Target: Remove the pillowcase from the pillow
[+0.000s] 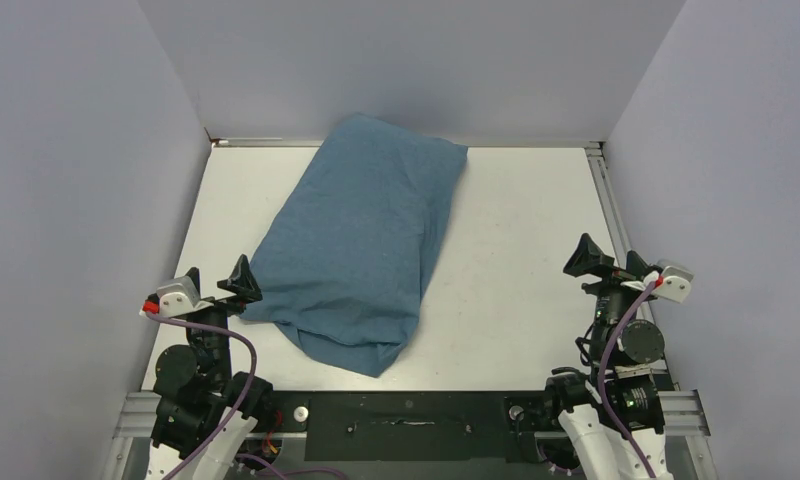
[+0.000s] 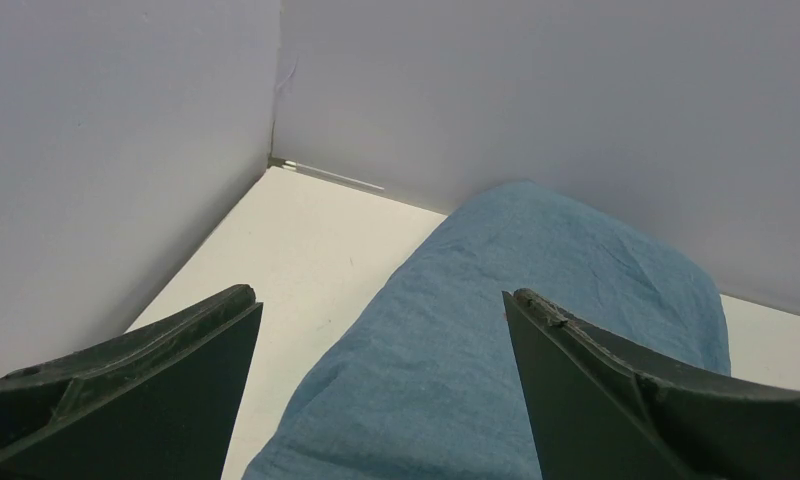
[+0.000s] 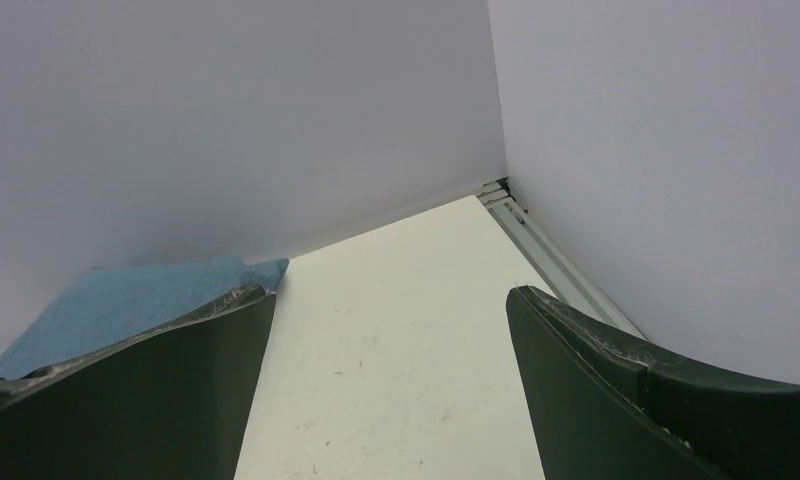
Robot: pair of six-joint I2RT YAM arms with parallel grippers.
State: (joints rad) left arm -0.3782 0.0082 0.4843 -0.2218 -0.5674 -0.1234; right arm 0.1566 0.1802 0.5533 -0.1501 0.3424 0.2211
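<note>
Lying slantwise on the white table [image 1: 516, 250], the slate-blue pillowcase [image 1: 361, 240] covers the pillow completely. No cream cloth shows at any edge, and which end is open cannot be told. The left gripper [image 1: 241, 280] hovers just beside the pillowcase's near left corner, jaws spread wide and empty, with blue cloth visible between them in its wrist view. The right gripper [image 1: 606, 265], likewise spread and holding nothing, hangs well apart to the right of the pillowcase. By this evidence the removal has not begun: gripping the cloth and drawing the pillow out are both left to do.
</note>
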